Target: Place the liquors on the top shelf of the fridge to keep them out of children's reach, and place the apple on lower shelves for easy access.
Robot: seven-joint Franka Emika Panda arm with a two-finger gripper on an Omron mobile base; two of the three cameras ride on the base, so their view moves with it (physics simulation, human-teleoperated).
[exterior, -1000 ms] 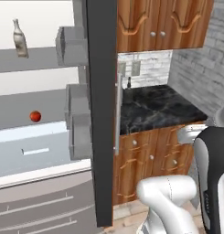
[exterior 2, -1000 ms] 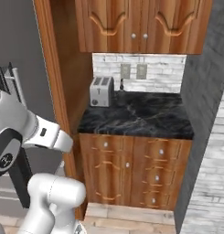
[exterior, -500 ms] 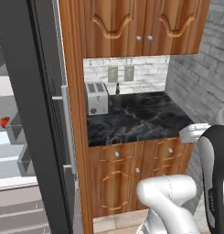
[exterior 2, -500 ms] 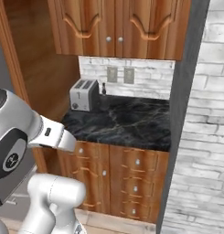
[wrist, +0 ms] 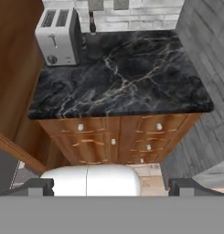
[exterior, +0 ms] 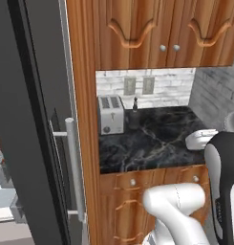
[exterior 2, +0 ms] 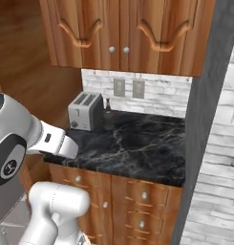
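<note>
One liquor was my concern here: the dark, round-bodied bottle with a thin black neck (wrist: 91,36) stood upright at the back of the black marble countertop (wrist: 131,77). It was just beside the silver two-slot toaster (wrist: 56,36) and close to the white brick backsplash (wrist: 145,11). I judged it was simply parked there, waiting to be fetched for the fridge.

The two-finger gripper (wrist: 112,186) was held high and pulled back from the counter, looking down over its front edge and the wooden drawer fronts (wrist: 118,137) below. Its dark fingertips (wrist: 38,186) were spread wide with nothing between them. I took that as a ready stance, roomy enough for the bottle's round body.

The bottle lay well apart from the fingers, far ahead of them across the whole depth of the counter and somewhat toward the toaster side.

In the left base view the tall dark grey fridge (exterior: 27,119) stood left of the counter, its long silver bar handle (exterior: 70,162) facing me. I could not make out its shelves.
</note>
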